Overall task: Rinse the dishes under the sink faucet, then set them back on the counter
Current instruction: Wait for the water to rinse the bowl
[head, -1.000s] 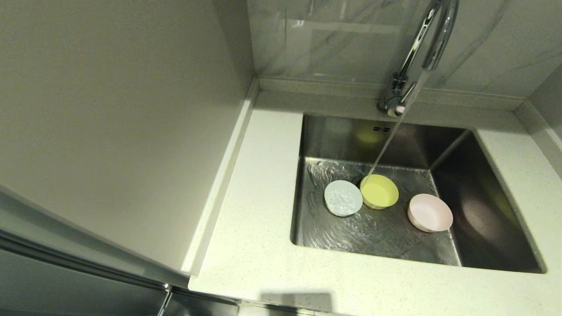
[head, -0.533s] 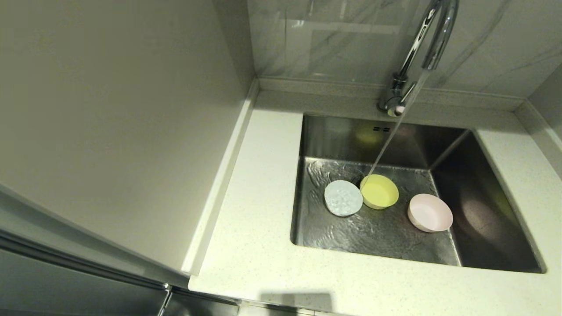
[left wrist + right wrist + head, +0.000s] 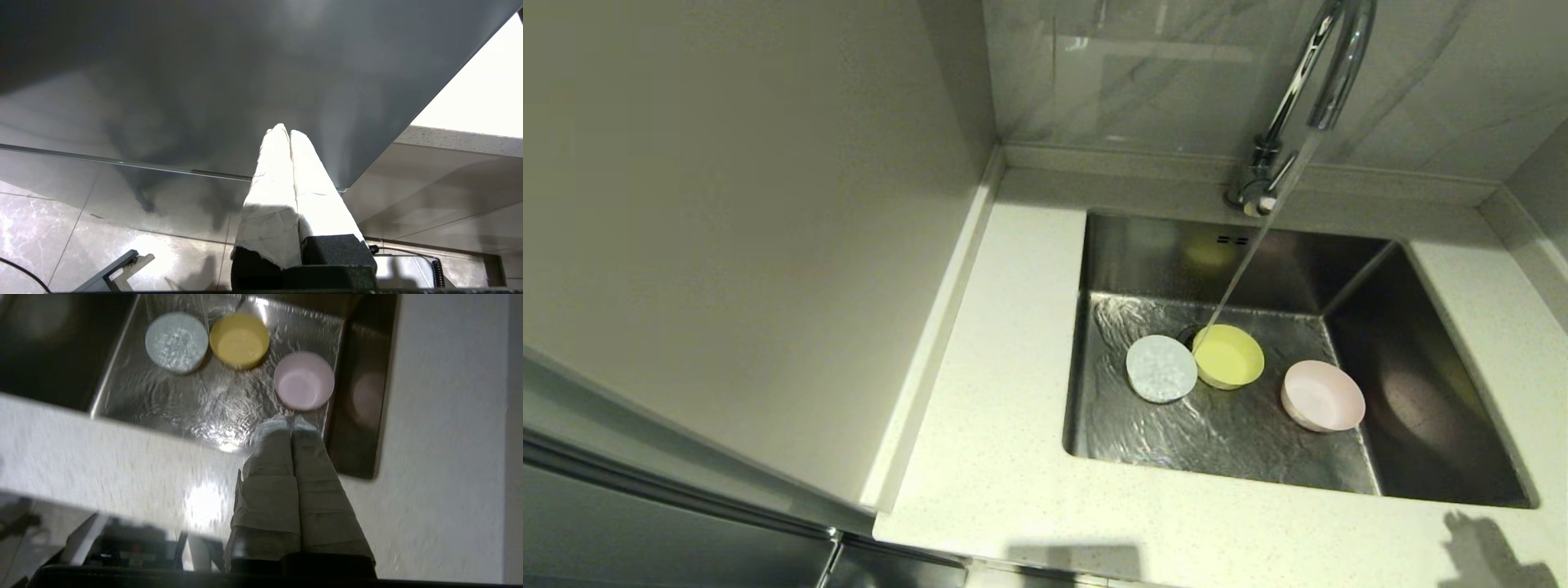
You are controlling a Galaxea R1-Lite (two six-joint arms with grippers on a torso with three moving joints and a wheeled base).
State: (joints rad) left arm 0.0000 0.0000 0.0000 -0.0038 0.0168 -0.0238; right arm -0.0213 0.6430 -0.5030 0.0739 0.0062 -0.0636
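Note:
Three dishes sit on the wet floor of the sink (image 3: 1143,253): a white bowl (image 3: 1161,368), a yellow-green bowl (image 3: 1228,356) touching it, and a pink bowl (image 3: 1323,395) apart to the right. The faucet (image 3: 1319,82) is running, and its stream lands at the yellow-green bowl's left rim. My right gripper (image 3: 291,422) is shut and empty. It hovers over the counter's front edge, pointing at the pink bowl (image 3: 304,379). My left gripper (image 3: 284,131) is shut, empty and parked above counter (image 3: 457,139) height. Neither gripper shows in the head view.
A tall grey panel (image 3: 727,245) walls off the left side. White speckled counter (image 3: 996,425) runs along the sink's left, front and right. A tiled wall (image 3: 1143,73) stands behind the low raised back edge. An arm's shadow (image 3: 1486,555) falls on the front right counter.
A dark shadow of my right arm has appeared on the counter at the front right. The bowls have not moved and the water keeps running.

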